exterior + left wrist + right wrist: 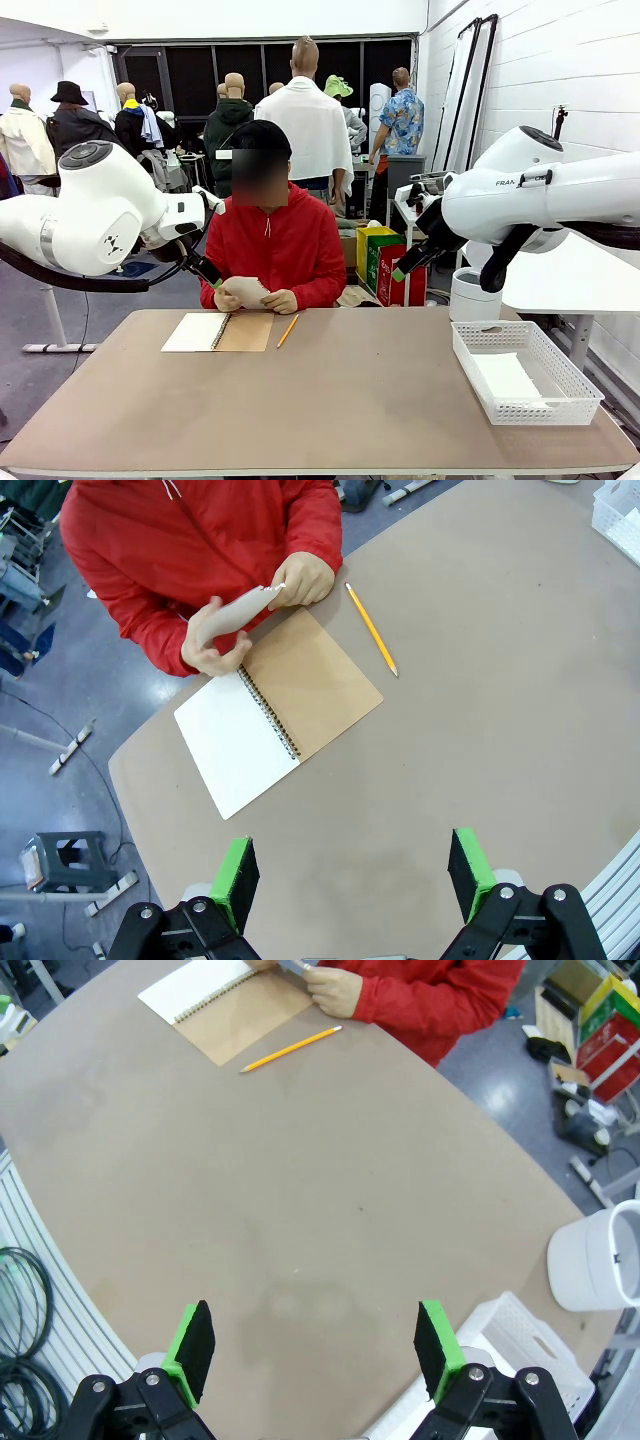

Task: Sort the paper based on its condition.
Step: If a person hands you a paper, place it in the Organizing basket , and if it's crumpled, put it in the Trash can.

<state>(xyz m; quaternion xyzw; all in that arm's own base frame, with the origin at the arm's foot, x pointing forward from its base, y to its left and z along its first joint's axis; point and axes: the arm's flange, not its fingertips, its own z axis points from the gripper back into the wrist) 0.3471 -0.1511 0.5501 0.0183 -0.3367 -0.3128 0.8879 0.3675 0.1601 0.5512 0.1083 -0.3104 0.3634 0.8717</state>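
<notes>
**While one sheet sits in the person's hands, both grippers hang open and empty**

Although what looks like a flat white sheet [505,378] already lies in the white mesh basket [545,408] at the near right of the table [350,400], the sorting seems to be at an early stage. At the far side, the person's hands [303,578] hold the paper [240,608] off the table, just above the far edge of the open spiral notebook [275,715]. That sheet looks bent rather than flat, but I cannot tell whether it is truly wrinkled. No loose sheet lies on the bare tabletop. My reading is that this sheet has yet to be passed over and put in its place, and nothing here shows how many more will follow. A yellow pencil [372,630] lies just right of the notebook, apart from it.

Neither tool has anything to do with the paper at this moment. The left gripper [352,872] has its jaws spread wide, with the green pads well apart and nothing between them. It hangs above the left part of the table, touching nothing and facing the notebook and the person. The right gripper [314,1348] is spread just as wide and is equally empty. It is raised over the right part of the table with a corner of the basket near it. Both grippers are well apart from the held sheet.
</notes>
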